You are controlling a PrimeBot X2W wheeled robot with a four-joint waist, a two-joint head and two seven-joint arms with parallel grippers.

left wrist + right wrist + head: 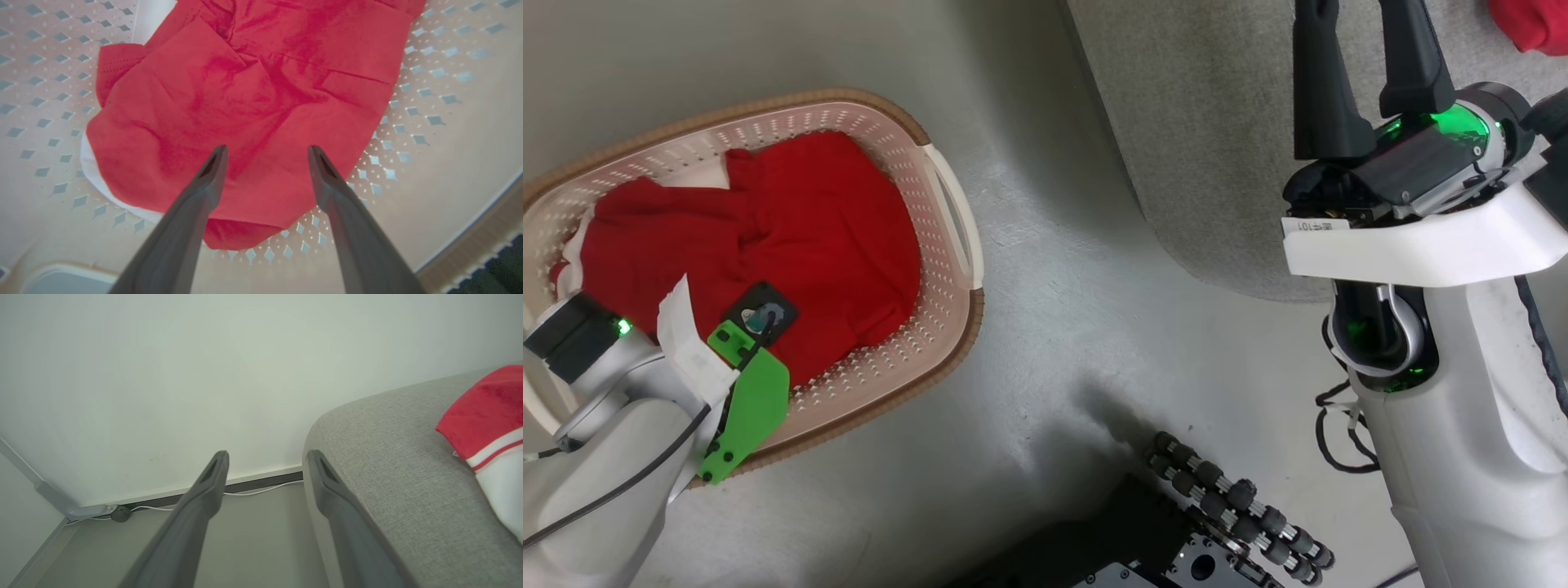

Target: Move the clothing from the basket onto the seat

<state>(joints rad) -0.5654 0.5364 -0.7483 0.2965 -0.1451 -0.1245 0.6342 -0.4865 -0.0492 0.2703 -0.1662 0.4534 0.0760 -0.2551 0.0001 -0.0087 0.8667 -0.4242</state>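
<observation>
Your left tool [267, 153] hangs wide open just over the red clothes [245, 102] in the basket [53, 102], and it holds nothing. Your right tool [1368, 49] is wide open and empty too, up by the edge of the sofa [1217, 147]. One red and white piece [486, 412] lies on the sofa, and the rest sit in a crumpled heap in the basket on the floor [1054, 327]. Here is what could go wrong. If you pinch only a thin top fold, the cloth may slip out when you lift. If you push down too far, the tips may bump the hard bottom of the basket or poke into its little holes. I cannot tell if the heap is one piece or more. If the pieces are tangled, you may lift two and one could drop off. The basket looks light, so a snag on its white handle [947, 212] could drag or tip it. The sofa is well apart from the basket, with bare floor between, so a weak grip may mean clothes on the floor. Your right arm stands by the sofa, so the two arms could bump. If you let go too near the sofa's round edge, the cloth may slide off.
</observation>
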